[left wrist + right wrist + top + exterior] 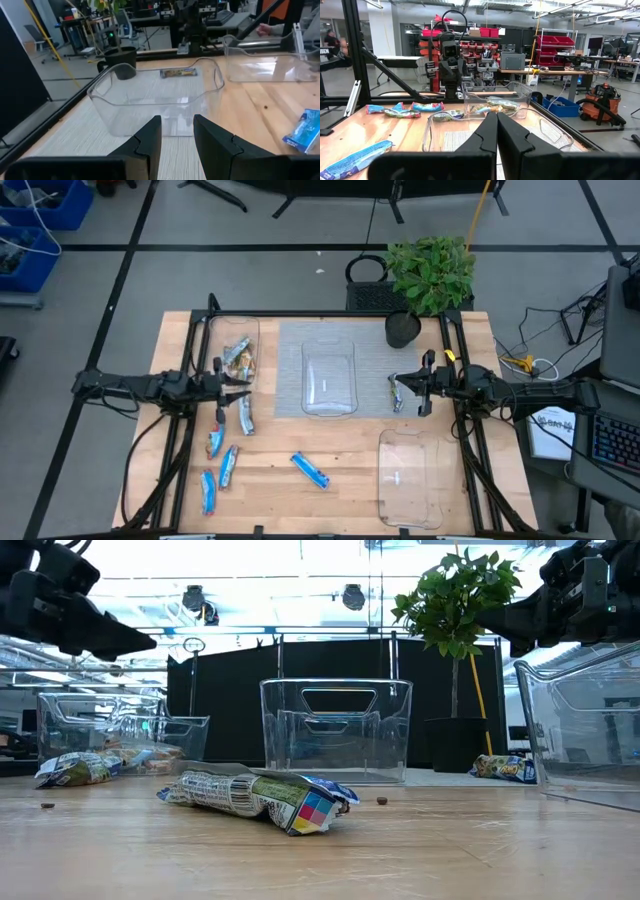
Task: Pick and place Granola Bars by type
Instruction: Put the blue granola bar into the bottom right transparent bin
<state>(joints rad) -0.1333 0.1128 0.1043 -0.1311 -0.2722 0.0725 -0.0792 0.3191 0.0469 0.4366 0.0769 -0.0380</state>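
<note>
Several blue granola bars (215, 442) lie on the wood at the near left, one more blue bar (310, 470) near the middle, and a silver-grey bar (245, 418) just below my left gripper. A silver, blue and yellow bar (397, 393) lies on the mat under my right gripper's tips. More bars (238, 355) sit in the far-left clear tray (215, 330). My left gripper (177, 135) hovers open above the table's left side, pointing at the centre tray (155, 100), with nothing between its fingers. My right gripper (496, 125) hangs shut above the right side and is empty.
An empty clear tray (328, 375) stands on the grey mat mid-table, and another clear tray (408, 478) stands at the near right. A potted plant (403, 328) stands at the far right edge. Bare wood lies between the blue bars and the near-right tray.
</note>
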